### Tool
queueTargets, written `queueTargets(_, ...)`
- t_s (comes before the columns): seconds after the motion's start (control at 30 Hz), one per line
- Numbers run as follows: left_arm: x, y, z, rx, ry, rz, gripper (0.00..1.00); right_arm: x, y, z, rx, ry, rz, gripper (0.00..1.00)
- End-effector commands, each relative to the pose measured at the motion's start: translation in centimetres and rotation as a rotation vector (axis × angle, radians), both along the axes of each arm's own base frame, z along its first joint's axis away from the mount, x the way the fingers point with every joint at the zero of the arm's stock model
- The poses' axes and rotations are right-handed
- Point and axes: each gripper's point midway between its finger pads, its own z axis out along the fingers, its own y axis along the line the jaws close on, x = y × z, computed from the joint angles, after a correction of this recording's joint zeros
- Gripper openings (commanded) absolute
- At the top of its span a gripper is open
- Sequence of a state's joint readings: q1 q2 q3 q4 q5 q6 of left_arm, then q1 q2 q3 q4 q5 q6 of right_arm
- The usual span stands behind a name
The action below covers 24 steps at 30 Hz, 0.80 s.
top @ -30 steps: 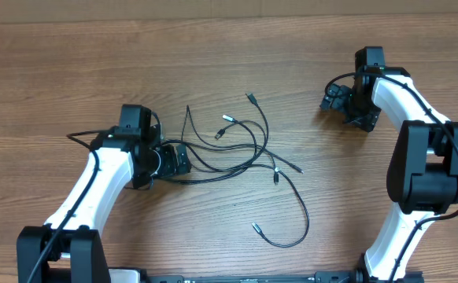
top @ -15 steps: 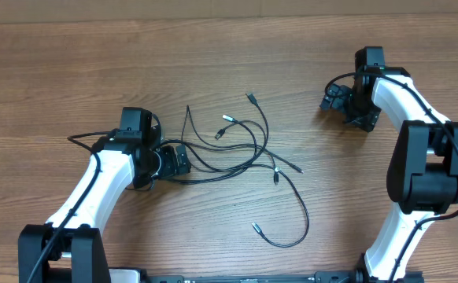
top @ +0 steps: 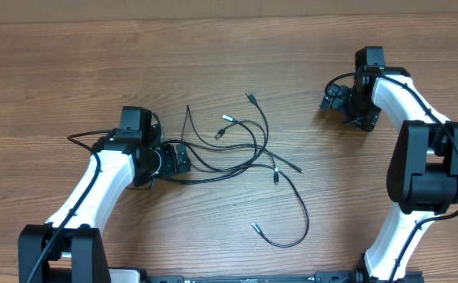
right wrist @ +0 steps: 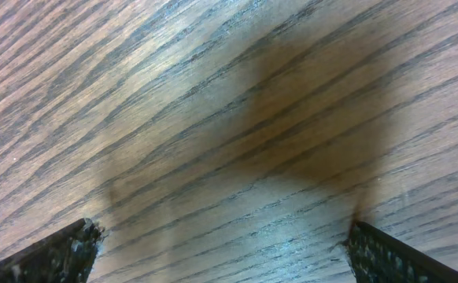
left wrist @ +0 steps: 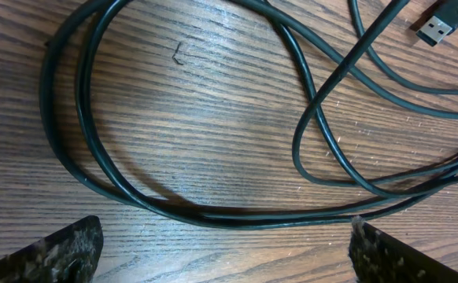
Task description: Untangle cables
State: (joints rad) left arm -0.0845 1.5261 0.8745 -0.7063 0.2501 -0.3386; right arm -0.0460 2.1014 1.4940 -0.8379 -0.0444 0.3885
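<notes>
Nearest us, the left arm and the right arm rose from the near edge of the table, one on each side. Between them the cables lay loose on the wood, about the middle of the table.

Their nearest part was a loop that bent round on the right and ended in a near plug, well apart from both grippers. Farther in, the cords crossed one another in a loose knot, and long strands ran left from it to the left gripper.

That gripper sat low at the left end of the tangle, pointing right. In its wrist view its fingers stood wide apart at the bottom corners. Two black strands curved across the wood between them, just ahead of the tips. Nothing was clamped, and we could not tell whether the tips touched a strand. A silver USB plug lay at the far right of that view.

Beyond the knot, several ends fanned out toward the far side, the far plug lying farthest from us.

Farthest of all, on the right, the right gripper was held well apart from the cables. Its wrist view showed its fingertips spread wide, holding nothing, with only bare wood and a dark shadow between them.
</notes>
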Motion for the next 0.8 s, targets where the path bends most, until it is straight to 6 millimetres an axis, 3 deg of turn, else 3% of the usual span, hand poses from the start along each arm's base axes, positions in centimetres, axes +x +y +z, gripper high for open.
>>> queueTargets(0.0,-0.18,0.41,-0.44,0.013,0.012,0.017,1.00,0.39,-0.30,-0.02,-0.006,-0.006,-0.008,1.00)
queueTargets(0.77,0.12,0.38,-0.38,0.012,-0.001,0.017,0.99,0.39,-0.31,-0.02,-0.006,-0.006,-0.008,1.00)
